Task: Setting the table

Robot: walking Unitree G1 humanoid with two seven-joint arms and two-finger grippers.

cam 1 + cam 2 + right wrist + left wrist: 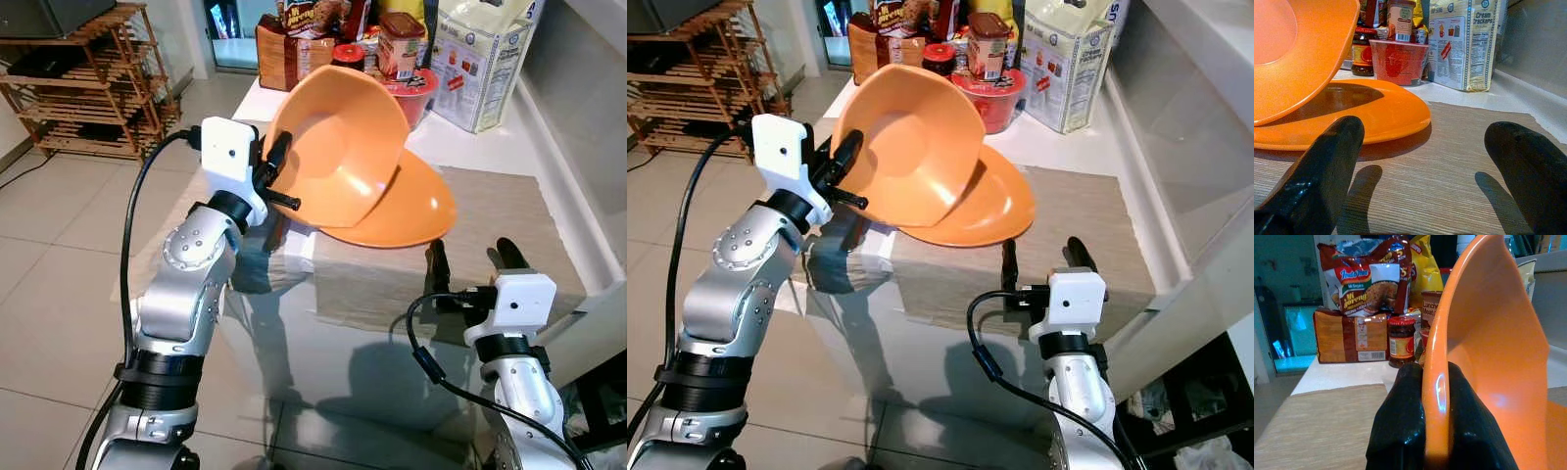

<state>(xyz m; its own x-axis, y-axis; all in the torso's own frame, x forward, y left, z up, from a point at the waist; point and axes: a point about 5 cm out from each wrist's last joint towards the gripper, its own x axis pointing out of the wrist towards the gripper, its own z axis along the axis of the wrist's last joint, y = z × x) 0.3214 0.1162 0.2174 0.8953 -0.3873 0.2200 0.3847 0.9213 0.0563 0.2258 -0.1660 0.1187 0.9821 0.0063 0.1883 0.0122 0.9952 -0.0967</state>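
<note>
Between the two black fingers of the left gripper (277, 186) sits the rim of an orange bowl (338, 157), pinched tight and held steeply tilted, its hollow turned toward the camera and nothing inside it. Its lower edge hangs over an orange plate (416, 211), which lies flat on a beige placemat (509, 220); whether bowl and plate touch cannot be told. The plate carries nothing but the bowl's shadow. The right gripper (472, 257) rests low over the near part of the placemat, fingers spread wide apart and holding nothing, near the plate but apart from it.

Behind the plate, at the far end of the white counter (470, 147), groceries crowd together: a red tub (1399, 61), a dark jar with a red lid (1400, 340), a wrapped brown loaf (1349, 338), a noodle packet (1369, 279) on top of it, and a cream cracker bag (480, 64). The tub's contents are hidden by a labelled jar standing on it. A wooden rack (93, 88) stands on the tiled floor, cut off at the picture's edge.
</note>
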